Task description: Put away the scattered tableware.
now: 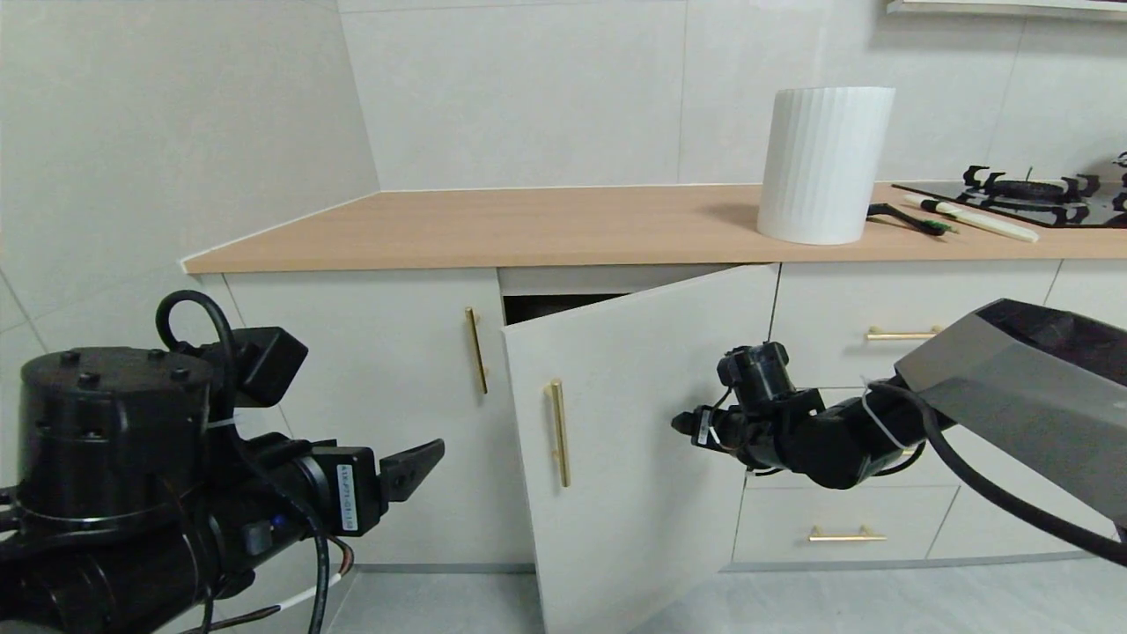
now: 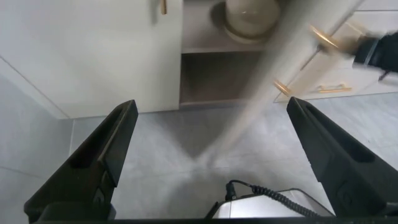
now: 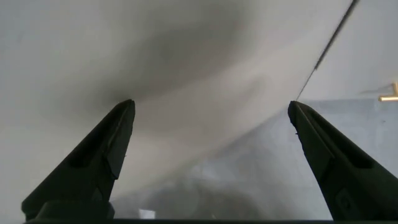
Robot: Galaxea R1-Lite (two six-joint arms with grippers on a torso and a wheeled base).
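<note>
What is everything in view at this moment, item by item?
ribbed container: one, white, on the wooden worktop.
gas hob: one, black, worktop's far right.
utensils: two, black-green and cream, between container and hob.
cabinet door: one, white with gold handle, swung open.
bowl: one, cream, on a shelf inside the open cabinet.
drawers: three, white, gold handles, right of open door.
left gripper: one, black, open, low before the closed door.
right gripper: one, black, open, close to the open door's face.

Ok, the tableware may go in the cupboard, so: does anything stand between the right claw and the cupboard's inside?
Yes. The half-open white cupboard door with a brass bar handle stands between them; the right claw faces its outer side, near the hinge edge.
</note>
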